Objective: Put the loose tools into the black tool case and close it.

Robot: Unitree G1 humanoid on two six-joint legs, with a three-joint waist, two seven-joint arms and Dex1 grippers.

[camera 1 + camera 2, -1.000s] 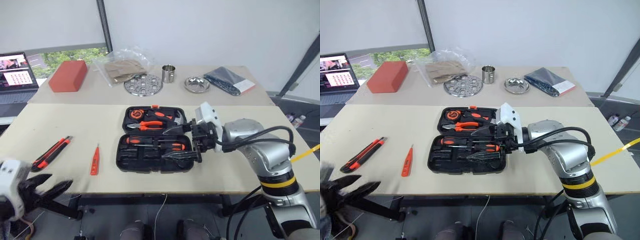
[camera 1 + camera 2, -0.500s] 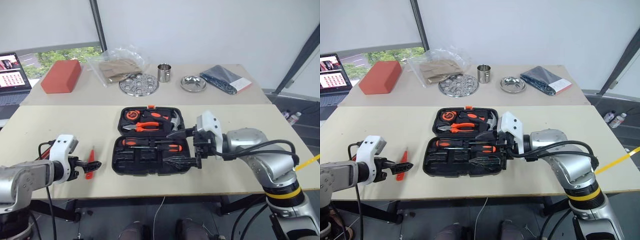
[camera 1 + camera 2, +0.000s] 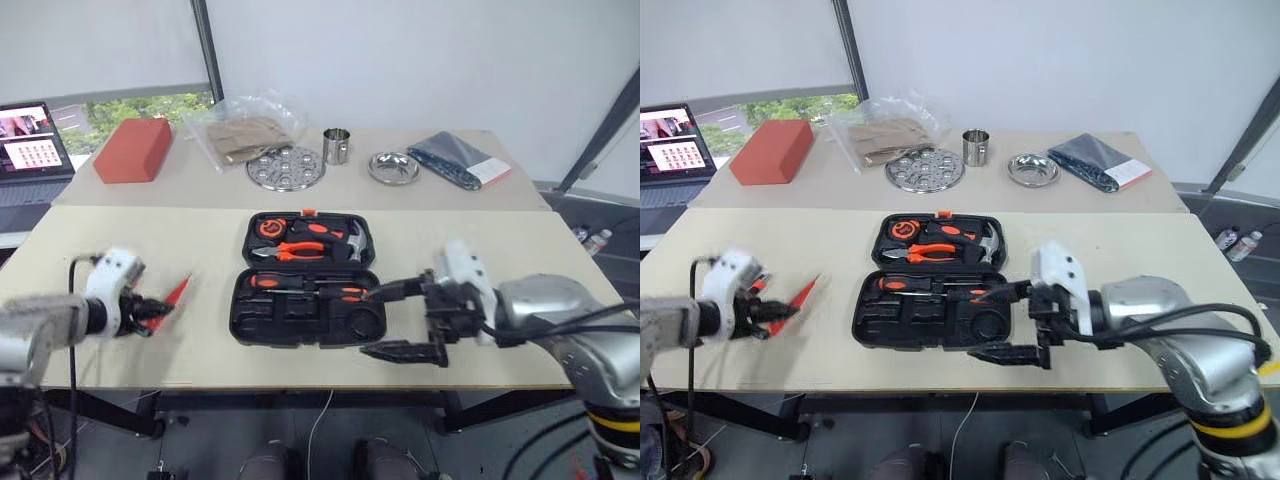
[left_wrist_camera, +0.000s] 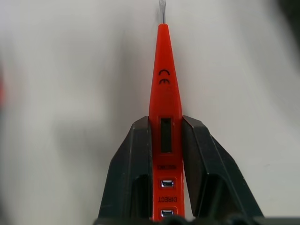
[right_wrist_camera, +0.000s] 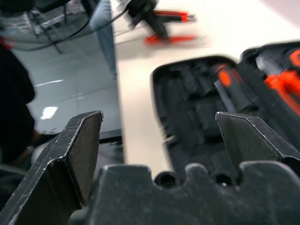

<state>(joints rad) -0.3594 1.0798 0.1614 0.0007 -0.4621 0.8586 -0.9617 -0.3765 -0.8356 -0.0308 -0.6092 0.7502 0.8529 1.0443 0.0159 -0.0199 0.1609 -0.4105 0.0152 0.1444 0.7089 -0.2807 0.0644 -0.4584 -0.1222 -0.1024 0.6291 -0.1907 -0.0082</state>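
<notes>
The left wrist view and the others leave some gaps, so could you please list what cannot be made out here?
- Tester pen: its rear end is cut off by the left wrist view's edge, between the left gripper fingers.
- Utility knife: in the head views the left arm covers its spot; in the right wrist view it is a blur.
- Tool case: its near recesses are too dark and small to read.
- Right gripper: open, holding nothing.

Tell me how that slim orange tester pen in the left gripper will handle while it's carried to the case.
The tester pen looks like rigid plastic, so it probably won't flex. Being so thin, it is likely light. The left gripper clamps only its rear part, leaving the tapered front and metal tip sticking out, so it might pivot or slip if bumped against the black tool case.
</notes>
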